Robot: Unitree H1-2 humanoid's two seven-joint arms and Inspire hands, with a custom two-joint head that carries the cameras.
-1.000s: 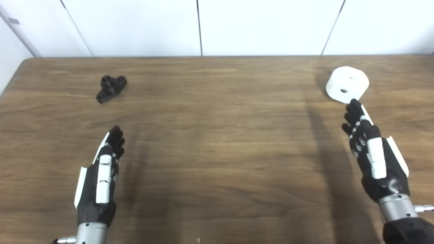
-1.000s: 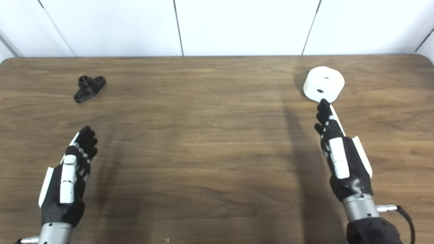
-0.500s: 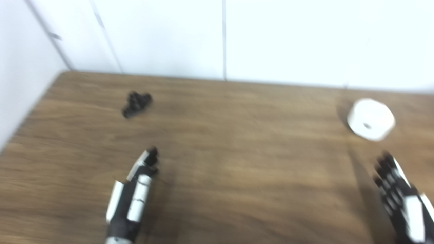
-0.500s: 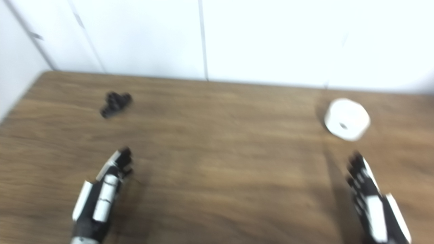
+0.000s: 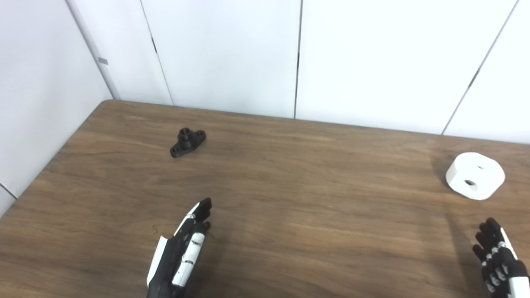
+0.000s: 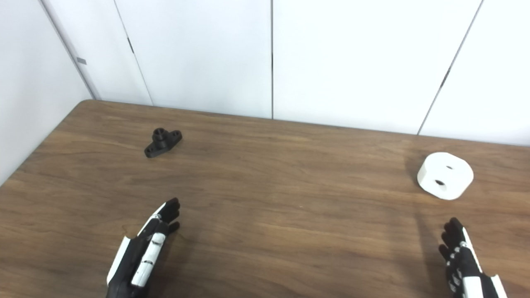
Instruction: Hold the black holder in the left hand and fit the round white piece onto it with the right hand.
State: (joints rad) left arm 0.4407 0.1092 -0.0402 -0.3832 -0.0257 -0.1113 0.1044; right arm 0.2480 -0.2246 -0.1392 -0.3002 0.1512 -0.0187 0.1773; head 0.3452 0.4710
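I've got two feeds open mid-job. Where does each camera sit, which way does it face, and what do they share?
Left eye view: on the head, looking down and forward at the table; left hand and right hand show at the bottom.
Right eye view: beside it, same aim, scene sits further left; both hands show.
Shared: black holder far left, round white piece far right, both untouched, and the white wall.

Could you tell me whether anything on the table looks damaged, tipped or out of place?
Nothing stands out: the black holder and the round white piece lie intact and far apart on the table.
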